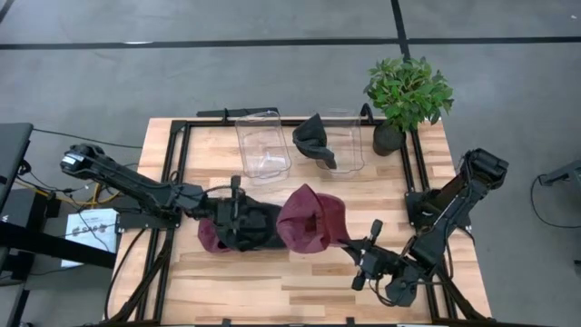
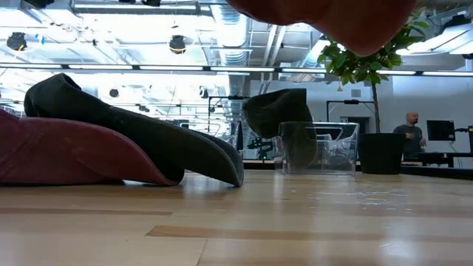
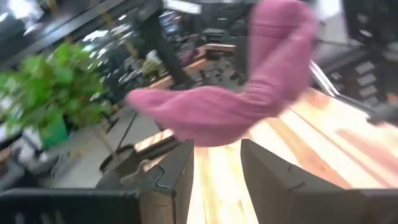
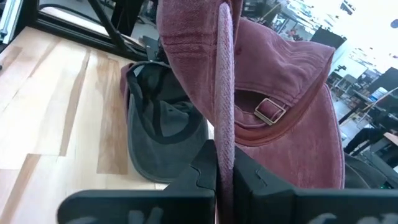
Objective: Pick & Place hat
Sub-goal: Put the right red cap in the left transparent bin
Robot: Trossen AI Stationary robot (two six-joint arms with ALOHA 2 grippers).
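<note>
Right gripper [image 4: 217,167] right of tabletop [image 1: 300,291] middle, pinching maroon cloth cap [image 1: 313,218], held aloft mid-tabletop. Left gripper [image 1: 238,221] spread, empty, over dark grey cap [image 1: 259,227] near left edge. Clear plastic bins [image 1: 263,143] along far edge.

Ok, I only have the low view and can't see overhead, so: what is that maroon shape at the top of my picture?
Observer: A maroon hat, hanging from the right gripper, which is shut on an edge of it.
Operator: And where is the left gripper?
Observer: The left gripper is over the dark hat lying on the table, fingers apart with nothing between them.
</note>
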